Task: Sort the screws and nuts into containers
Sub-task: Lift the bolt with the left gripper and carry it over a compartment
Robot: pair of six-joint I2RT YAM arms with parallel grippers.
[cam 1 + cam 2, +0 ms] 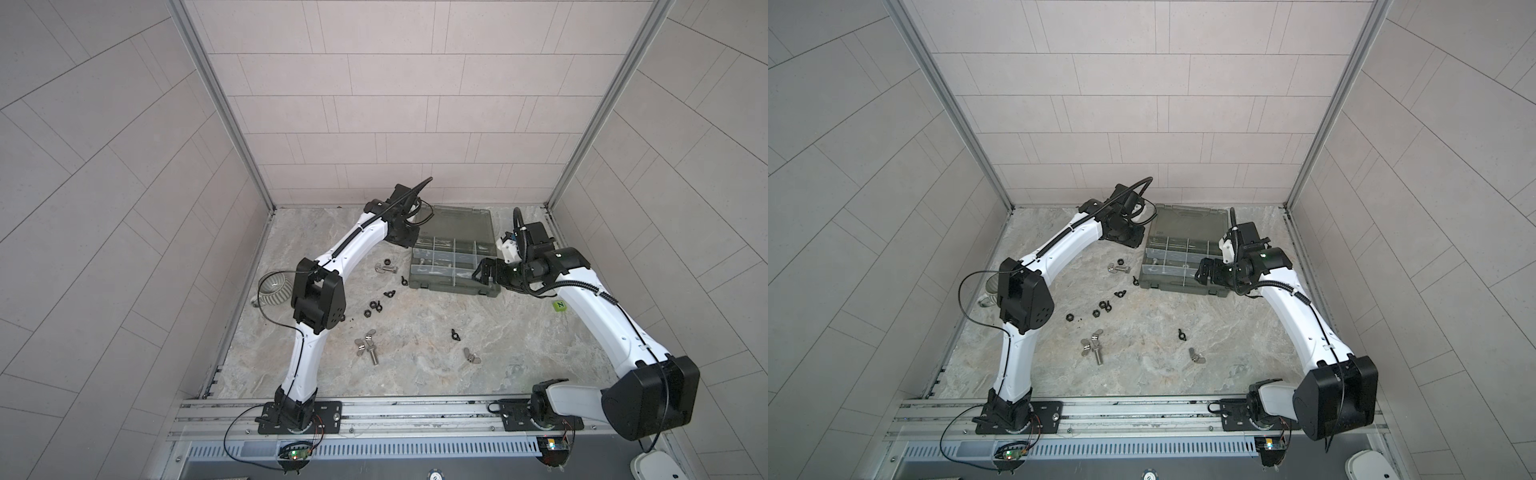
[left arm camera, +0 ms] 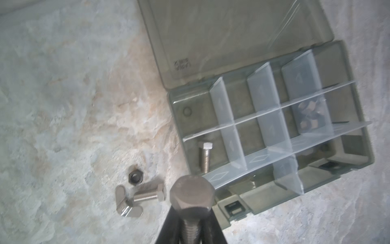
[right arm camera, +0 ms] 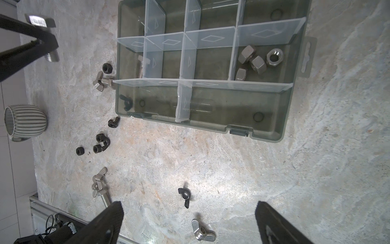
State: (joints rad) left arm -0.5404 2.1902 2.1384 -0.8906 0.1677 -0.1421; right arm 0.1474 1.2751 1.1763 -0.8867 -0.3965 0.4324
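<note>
left hand (image 2: 191, 213): clamped on the shank of a held screw (image 2: 191, 194), hex head out, above the desk (image 1: 415, 374) just beside the organizer box (image 1: 453, 289).
right hand (image 3: 190, 206): spread wide, nothing in it, above the box's near right corner.
organizer box: lid open, by the desk's far edge; boxed screw (image 2: 205, 156) in one compartment (image 2: 218, 151), silver hex nuts (image 3: 253, 61) in another.
loose nuts (image 1: 372, 307): scattered mid-desk with loose screws (image 1: 372, 356).

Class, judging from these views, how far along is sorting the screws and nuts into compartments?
Done: one screw and four silver hex nuts lie in separate compartments. In hand: the left gripper holds another screw. Left: two screws, black nuts and wing nuts on the table.
</note>
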